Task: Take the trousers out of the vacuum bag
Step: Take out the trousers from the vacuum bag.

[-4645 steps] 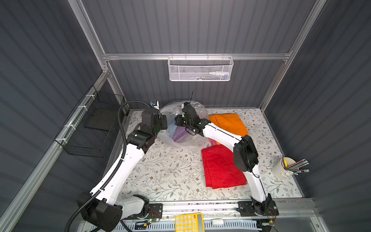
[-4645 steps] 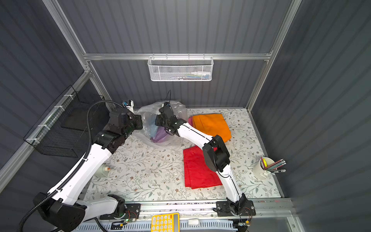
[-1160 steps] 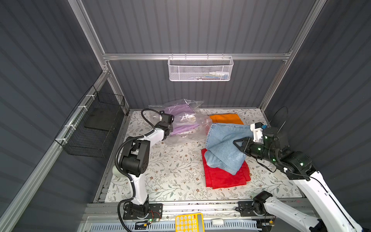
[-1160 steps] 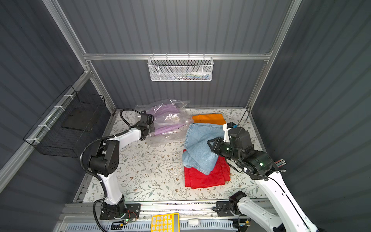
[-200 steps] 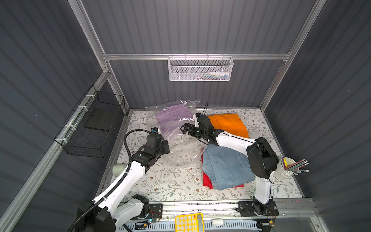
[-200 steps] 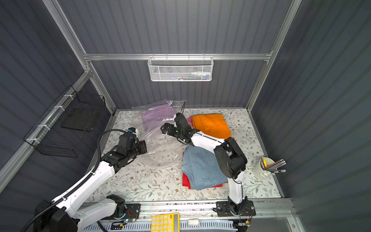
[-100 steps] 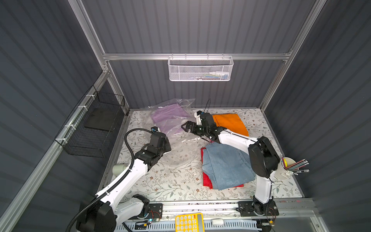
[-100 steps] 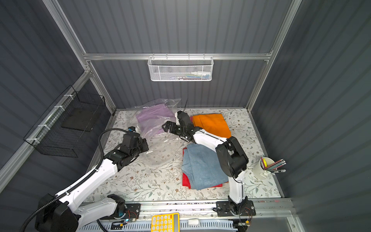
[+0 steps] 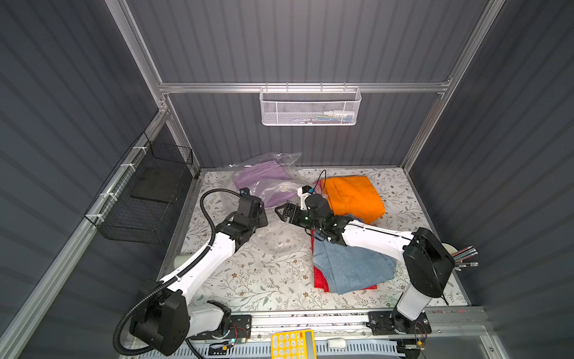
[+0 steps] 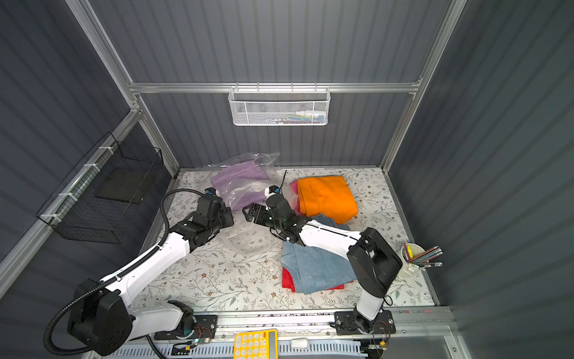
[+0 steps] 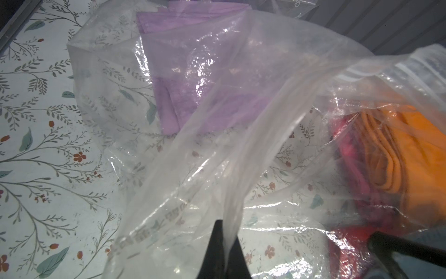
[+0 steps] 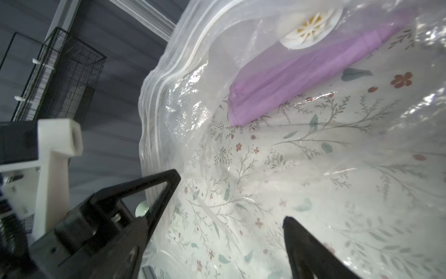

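The vacuum bag lies crumpled at the back left with lilac trousers inside, near its white valve. My left gripper is shut on a pinch of the bag's film. My right gripper is open at the bag's mouth, with the rim's film between its spread fingers. Outside the bag, orange trousers lie on pink ones at the back. Denim trousers cover red ones nearer the front.
A black wire basket hangs on the left wall and a white mesh basket on the back wall. A cup of pencils stands at the right edge. A yellow calculator sits beyond the front rail.
My right gripper has shifted forward and left onto the bag's mouth edge. My left gripper keeps its pinch and has moved slightly toward the back with the film.
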Available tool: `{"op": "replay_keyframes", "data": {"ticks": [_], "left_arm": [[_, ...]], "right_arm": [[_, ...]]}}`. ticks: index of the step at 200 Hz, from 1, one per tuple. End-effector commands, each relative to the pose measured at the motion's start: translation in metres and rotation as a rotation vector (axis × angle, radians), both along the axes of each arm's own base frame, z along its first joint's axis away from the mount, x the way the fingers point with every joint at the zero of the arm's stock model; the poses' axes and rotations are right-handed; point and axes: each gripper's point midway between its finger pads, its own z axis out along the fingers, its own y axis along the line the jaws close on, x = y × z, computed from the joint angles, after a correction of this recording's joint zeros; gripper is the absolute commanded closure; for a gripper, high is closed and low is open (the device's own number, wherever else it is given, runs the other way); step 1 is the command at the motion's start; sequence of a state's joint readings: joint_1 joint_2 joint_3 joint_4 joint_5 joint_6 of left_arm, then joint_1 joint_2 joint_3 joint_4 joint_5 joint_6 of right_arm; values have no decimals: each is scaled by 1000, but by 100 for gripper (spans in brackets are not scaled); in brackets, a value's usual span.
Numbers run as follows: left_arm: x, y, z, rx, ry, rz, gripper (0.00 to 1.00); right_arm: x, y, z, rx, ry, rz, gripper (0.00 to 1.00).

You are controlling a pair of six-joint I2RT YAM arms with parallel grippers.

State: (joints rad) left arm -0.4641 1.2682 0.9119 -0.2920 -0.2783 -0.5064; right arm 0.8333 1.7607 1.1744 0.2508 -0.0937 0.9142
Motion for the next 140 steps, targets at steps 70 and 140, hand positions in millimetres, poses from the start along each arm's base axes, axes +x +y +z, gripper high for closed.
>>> {"op": "replay_keyframes", "data": {"ticks": [70,140], "left_arm": [[7,0,22,26,-55,-16,100],[5,2,30,31,-72,-19,100]], "right_arm": [[53,27,-58,-68,64,-166,29],[70,33,-87,-117,114,-211,26]]}}
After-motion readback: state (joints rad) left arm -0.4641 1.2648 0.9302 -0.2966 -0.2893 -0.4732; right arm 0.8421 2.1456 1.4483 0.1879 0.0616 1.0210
